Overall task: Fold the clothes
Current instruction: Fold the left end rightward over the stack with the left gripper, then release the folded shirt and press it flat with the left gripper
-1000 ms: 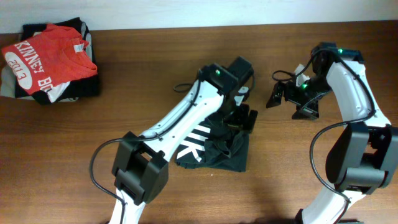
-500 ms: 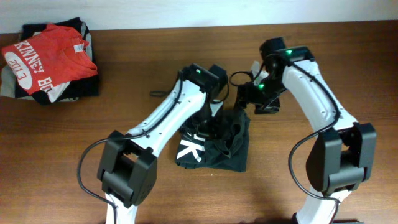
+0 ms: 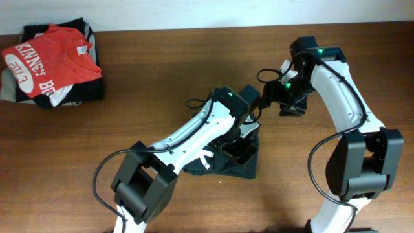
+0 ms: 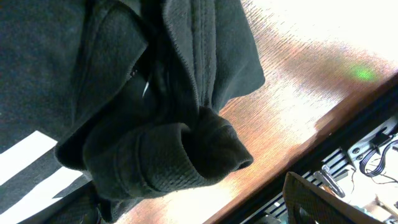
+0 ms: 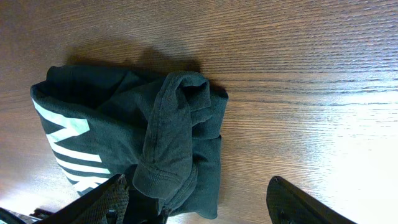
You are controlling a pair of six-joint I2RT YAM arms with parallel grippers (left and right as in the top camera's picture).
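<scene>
The black T-shirt [image 3: 226, 169] lies bunched in a small heap at the table's middle, with several strokes of its white letters showing. It fills the left wrist view [image 4: 155, 149], with a rolled hem in front, and shows in the right wrist view [image 5: 124, 112] with white stripes at the left. My left gripper [image 3: 242, 142] hovers low over the heap's right part. Its fingers [image 4: 193, 202] are spread and hold nothing. My right gripper [image 3: 272, 97] is open and empty [image 5: 198, 180], just up and right of the shirt's far right corner.
A red T-shirt with white lettering [image 3: 48, 58] lies on a pile of dark clothes at the far left corner. The wooden table [image 3: 285, 208] runs to a white wall at the back. The table's edge and cables show in the left wrist view [image 4: 348, 143].
The right gripper swung in to the shirt's top right corner, then drew back a little right. The left gripper went left over the shirt, then back right and nearer. The shirt has hardly changed.
</scene>
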